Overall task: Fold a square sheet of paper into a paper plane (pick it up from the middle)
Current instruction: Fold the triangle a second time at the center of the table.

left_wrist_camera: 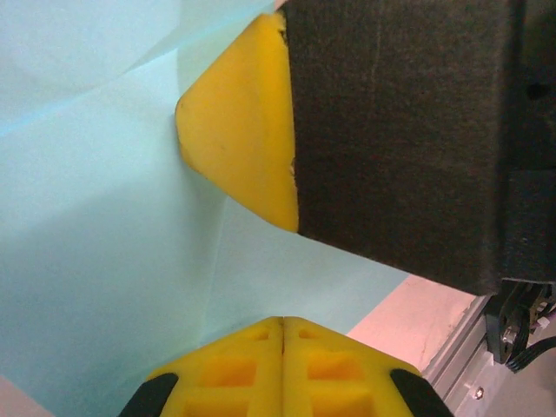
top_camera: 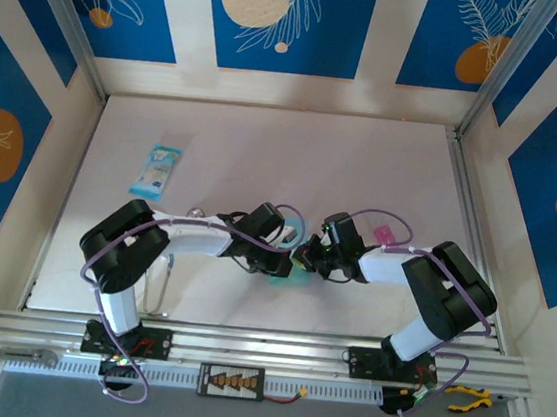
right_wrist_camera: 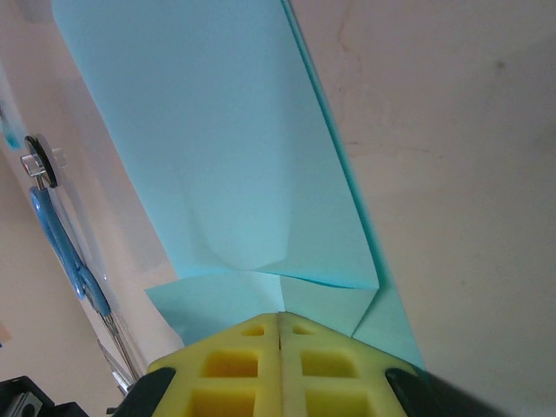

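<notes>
The square sheet of paper, partly folded, is pinched by the right pincer and stretches ahead of its tips. The left pincer is pressed shut on it too. Both pinches should be held firm so that no layer slips.

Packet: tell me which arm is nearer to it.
Left. In the top view, the left arm bends just toward the bases and slightly left of the packet; the right arm stands far off to its right.
</notes>
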`<state>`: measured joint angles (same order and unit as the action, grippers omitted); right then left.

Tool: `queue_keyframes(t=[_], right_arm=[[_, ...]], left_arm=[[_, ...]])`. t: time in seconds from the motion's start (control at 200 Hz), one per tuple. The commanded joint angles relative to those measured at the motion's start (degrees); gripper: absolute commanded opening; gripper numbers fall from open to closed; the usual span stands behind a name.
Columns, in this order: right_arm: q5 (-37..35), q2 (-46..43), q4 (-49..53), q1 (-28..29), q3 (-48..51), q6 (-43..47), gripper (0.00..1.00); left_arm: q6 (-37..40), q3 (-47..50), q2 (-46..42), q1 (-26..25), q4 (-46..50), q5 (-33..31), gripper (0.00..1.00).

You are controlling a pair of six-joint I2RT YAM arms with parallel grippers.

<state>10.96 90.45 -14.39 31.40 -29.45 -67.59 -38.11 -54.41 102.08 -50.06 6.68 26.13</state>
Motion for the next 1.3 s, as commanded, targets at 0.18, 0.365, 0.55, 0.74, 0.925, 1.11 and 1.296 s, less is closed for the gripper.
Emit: queue_keyframes(t=[0.18, 0.365, 0.55, 0.74, 0.925, 1.11, 1.296], right_arm=[[-3.40, 1.56, 6.85, -0.07, 1.53, -0.45, 0.00], [-3.49, 1.96, 7.01, -0.08, 1.59, -0.35, 0.00], [-3.52, 2.09, 7.09, -0.02, 1.70, -0.31, 0.00], [-3.57, 2.35, 7.45, -0.02, 1.64, -0.18, 0.00], [-3.49, 2.62, 7.47, -0.02, 1.50, -0.19, 0.00], [-3.42, 2.79, 7.49, -0.02, 1.35, -0.17, 0.00], [-3.23, 3.08, 7.94, -0.02, 0.92, 0.09, 0.00]], left_arm=[[-0.24, 0.63, 1.38, -0.42, 0.66, -1.66, 0.00], [-1.29, 3.29, 1.11, -0.47, -1.02, -1.78, 0.00], [-1.62, 5.02, 0.15, -0.43, -1.49, -2.57, 0.00], [-2.56, 6.45, -0.94, -0.48, -2.23, -1.68, 0.00], [-4.39, 8.56, -2.59, -0.48, -3.32, -0.65, 0.00], [-5.80, 10.93, -4.07, -0.47, -3.58, -0.01, 0.01], [-6.04, 11.92, -5.52, -0.45, -2.66, 1.90, 0.03]])
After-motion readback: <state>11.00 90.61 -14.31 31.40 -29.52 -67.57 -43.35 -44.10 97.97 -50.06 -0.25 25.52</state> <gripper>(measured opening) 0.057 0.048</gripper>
